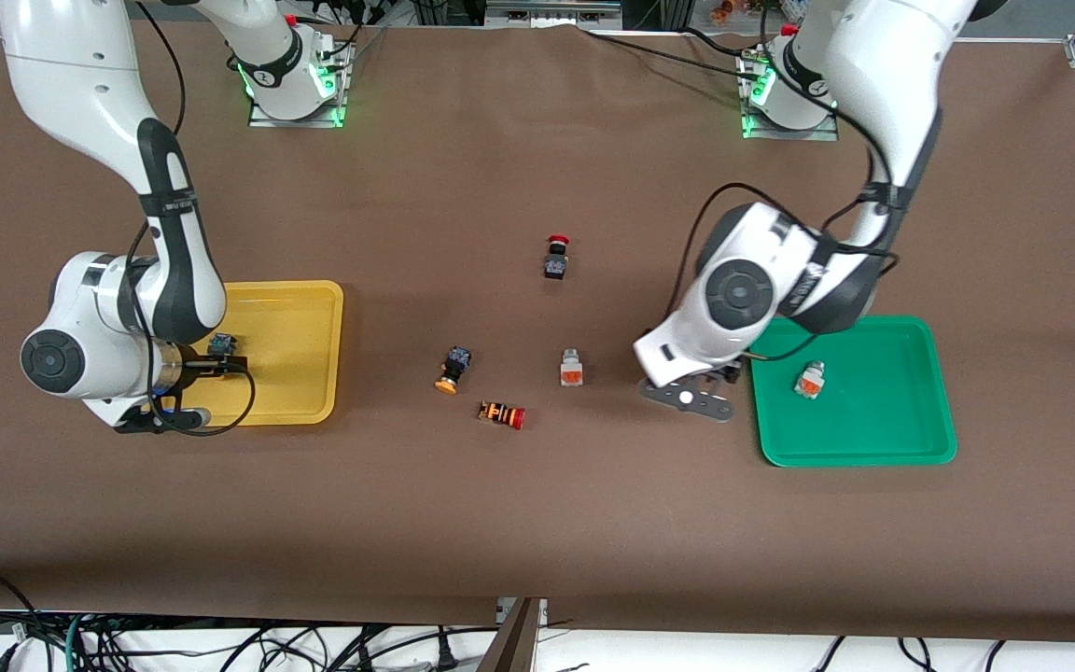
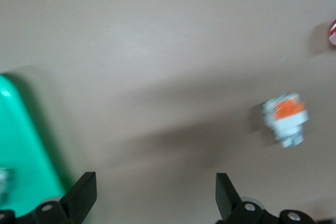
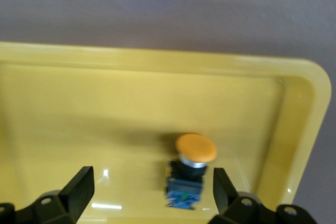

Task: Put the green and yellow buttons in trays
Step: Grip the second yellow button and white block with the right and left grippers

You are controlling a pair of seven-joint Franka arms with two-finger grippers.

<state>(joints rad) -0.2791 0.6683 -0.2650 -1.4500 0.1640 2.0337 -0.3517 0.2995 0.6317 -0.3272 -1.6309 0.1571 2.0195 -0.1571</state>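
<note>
A black-and-blue button with a yellow-orange cap [image 3: 190,174] lies in the yellow tray [image 3: 157,61], between the open fingers of my right gripper [image 3: 149,195]. In the front view, that gripper [image 1: 216,364] is low over the yellow tray [image 1: 304,308]. A white button with an orange patch [image 1: 810,381] lies in the green tray [image 1: 873,439]. My left gripper [image 2: 155,198] is open and empty over bare table beside the green tray [image 2: 21,150]. A second white button [image 1: 571,368] [image 2: 286,119] and a second yellow-capped button [image 1: 453,369] lie mid-table.
A black button with a red cap [image 1: 556,257] stands mid-table, farther from the front camera. An orange-striped button with a red cap [image 1: 502,414] lies nearer the camera, beside the yellow-capped one. The left gripper [image 1: 719,376] sits between the loose white button and the green tray.
</note>
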